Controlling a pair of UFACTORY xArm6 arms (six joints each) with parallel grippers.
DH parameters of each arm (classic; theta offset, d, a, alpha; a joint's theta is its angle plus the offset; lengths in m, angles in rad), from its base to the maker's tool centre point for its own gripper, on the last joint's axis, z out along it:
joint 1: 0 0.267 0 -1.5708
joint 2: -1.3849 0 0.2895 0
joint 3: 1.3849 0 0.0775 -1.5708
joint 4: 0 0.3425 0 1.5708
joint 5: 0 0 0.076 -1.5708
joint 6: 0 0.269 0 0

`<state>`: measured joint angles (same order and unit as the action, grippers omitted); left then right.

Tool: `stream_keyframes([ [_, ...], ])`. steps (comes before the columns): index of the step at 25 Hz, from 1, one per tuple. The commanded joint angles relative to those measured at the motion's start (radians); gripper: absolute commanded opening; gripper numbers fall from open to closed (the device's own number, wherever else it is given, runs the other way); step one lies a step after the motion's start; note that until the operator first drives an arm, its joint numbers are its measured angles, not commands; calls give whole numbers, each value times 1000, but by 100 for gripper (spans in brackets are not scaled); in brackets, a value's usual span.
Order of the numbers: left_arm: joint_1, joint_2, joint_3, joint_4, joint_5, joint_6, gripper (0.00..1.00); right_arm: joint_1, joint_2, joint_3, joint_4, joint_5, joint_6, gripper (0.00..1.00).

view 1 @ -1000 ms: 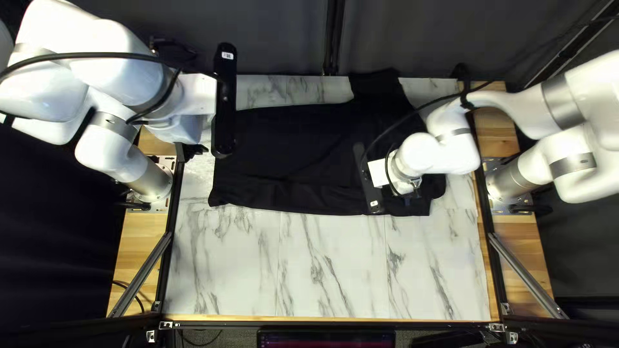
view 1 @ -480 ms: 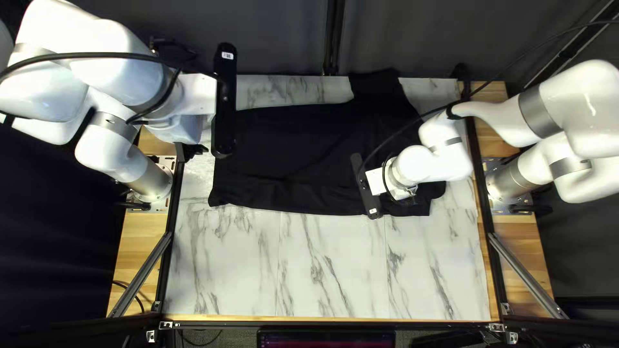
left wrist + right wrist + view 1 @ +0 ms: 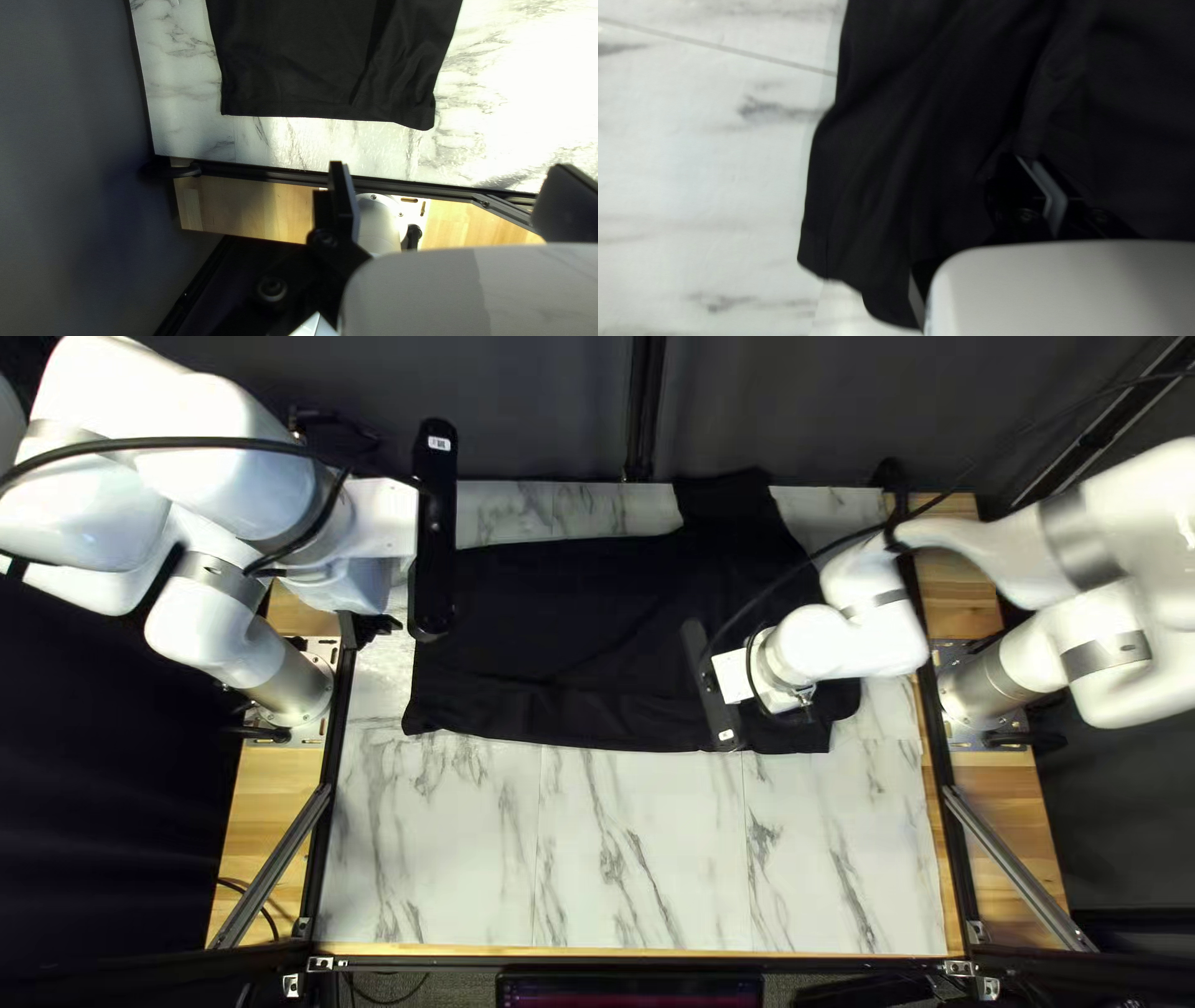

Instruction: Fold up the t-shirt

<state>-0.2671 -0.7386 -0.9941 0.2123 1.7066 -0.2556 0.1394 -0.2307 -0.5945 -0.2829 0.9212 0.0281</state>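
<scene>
Black cloth is your shirt (image 3: 560,610), laid across the middle and far part of the table (image 3: 635,859), its hem (image 3: 293,111) toward the left arm and its neck end toward the right. One sleeve (image 3: 728,498) juts out toward the far edge. A long crease runs beside the near edge, but you can't tell from it how many layers lie there.

Your right gripper (image 3: 1024,159) is down at the near part of the shoulder end, its fingers drawn together where a ridge of cloth runs up to their tips; it looks like a narrow pinch on the shirt. Your left gripper (image 3: 450,165) stands wide and holds nothing, up beyond the hem at the table's side.

I'd judge you are in the early folding, working the near sleeve or side inward, with the far sleeve left to do. Next, make sure the pinch has the layer you want, then lift a little and carry it toward the middle before letting go. Keep it low, since a hard pull could drag the whole shirt or bunch that crease. If it starts to slide, bring the left gripper in to steady the hem.
</scene>
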Motion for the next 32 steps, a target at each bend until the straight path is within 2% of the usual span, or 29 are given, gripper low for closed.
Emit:
stream_keyframes([
  [1,0,0,0,0,0,0,100,21,-52,-28,-21,96,15,0],
  [8,0,0,0,0,0,0,100,34,-67,-66,-35,176,27,0],
  [14,0,0,0,0,0,0,100,-51,-5,-85,-36,120,-44,0],
  [15,0,0,0,0,0,0,100,-70,13,-91,-33,102,-63,64],
  [16,0,0,0,0,0,0,100,-80,26,-96,-27,92,-76,100],
  [19,0,0,0,0,0,0,100,-78,11,-85,-10,96,-83,100],
  [26,0,0,0,0,0,0,100,-3,-110,25,24,212,116,100],
  [32,0,0,0,0,0,0,100,21,-112,80,82,191,248,100],
])
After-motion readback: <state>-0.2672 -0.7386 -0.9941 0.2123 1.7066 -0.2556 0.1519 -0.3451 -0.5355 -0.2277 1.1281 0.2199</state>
